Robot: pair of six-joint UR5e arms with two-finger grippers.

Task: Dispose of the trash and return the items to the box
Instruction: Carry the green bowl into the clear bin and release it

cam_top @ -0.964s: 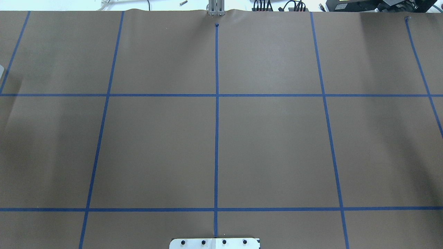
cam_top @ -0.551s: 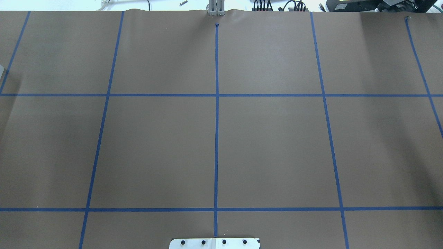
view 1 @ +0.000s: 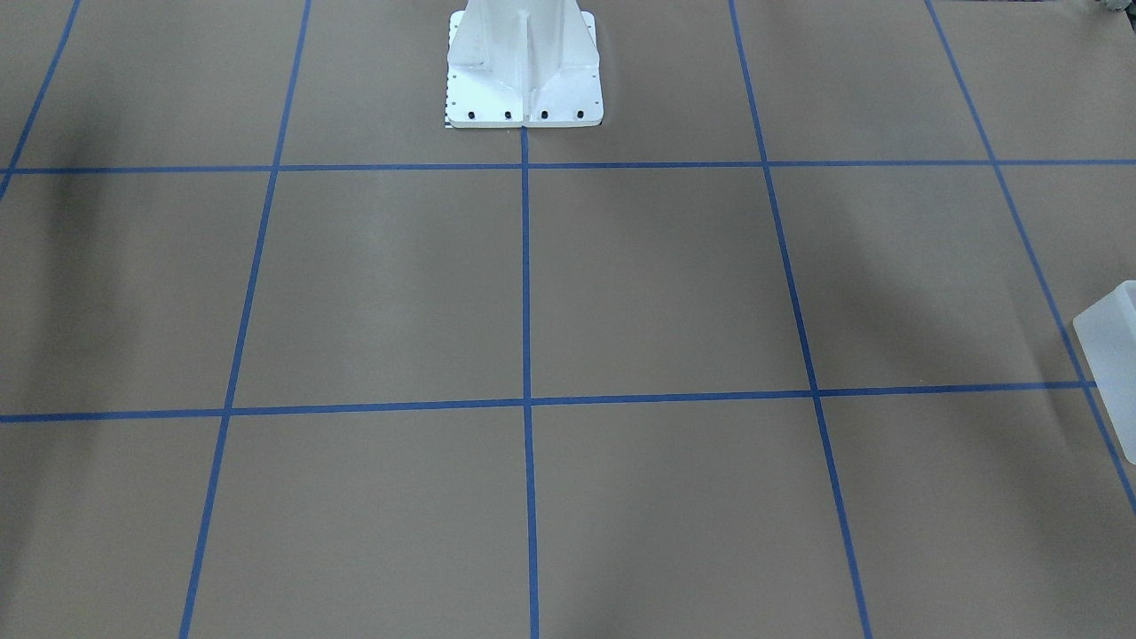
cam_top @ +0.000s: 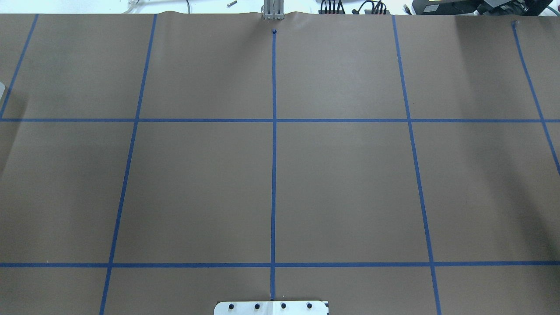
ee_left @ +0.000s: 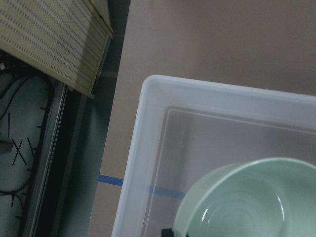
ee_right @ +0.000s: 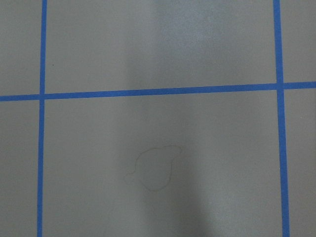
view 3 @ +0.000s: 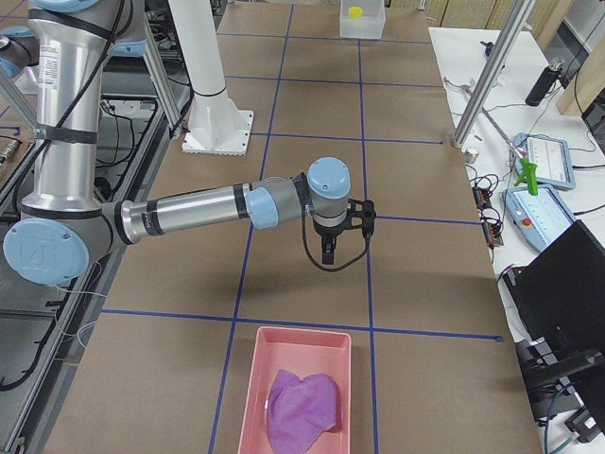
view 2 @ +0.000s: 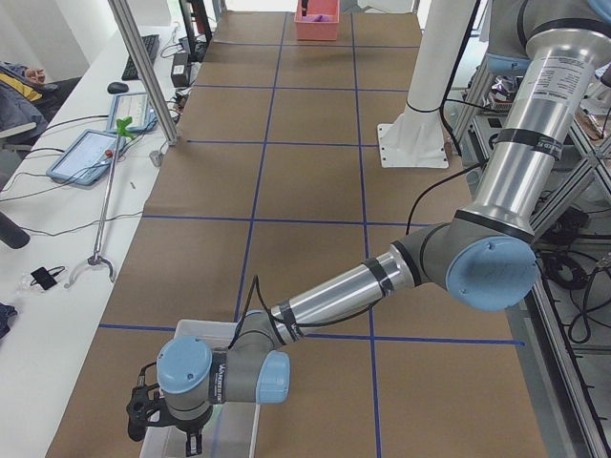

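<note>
The mint-green bowl (ee_left: 247,205) shows in the left wrist view, low and to the right, over the inside of the translucent white box (ee_left: 148,123). A dark fingertip (ee_left: 167,232) sits just outside its rim. In the exterior left view my left gripper (view 2: 194,444) points down into the box (view 2: 221,331); it is shut. The yellow cup (view 3: 354,13) stands in the far box (view 3: 371,25). My right gripper (view 3: 327,257) hangs over bare table paper, near no object; I cannot tell its state.
A pink tray (view 3: 301,345) holding a purple cloth (view 3: 302,405) lies at the robot's right end of the table. The white robot base (view 1: 524,80) stands at mid table. One box corner (view 1: 1114,346) shows in the front-facing view. Brown paper carries blue tape lines.
No arm shows in the overhead frames. Only faint shadows at the table's left end shift slightly.
</note>
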